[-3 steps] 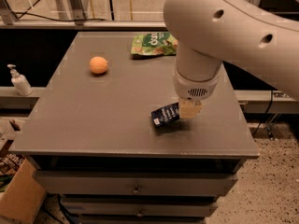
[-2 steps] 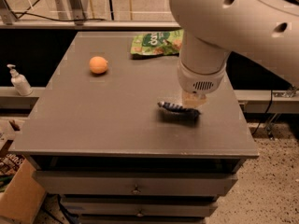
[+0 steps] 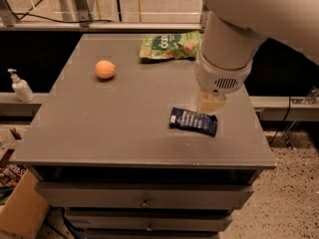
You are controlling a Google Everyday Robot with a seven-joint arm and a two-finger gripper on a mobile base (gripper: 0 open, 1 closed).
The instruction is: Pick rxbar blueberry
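While I watch from far away, the gripper (image 3: 211,106) hangs low over the right side of the grey table (image 3: 124,133). The rxbar blueberry (image 3: 192,121) lies flat there, near the front. The gripper's tip is above the bar's far edge and does not touch it. I cannot tell how wide the gripper is open, but it does not have hold of the bar. The big white arm (image 3: 229,49) covers one end of the green bag (image 3: 167,46) at the back. An orange ball (image 3: 105,69) sits well apart on the left. A white pump bottle (image 3: 21,86) stands on a ledge beside the table.
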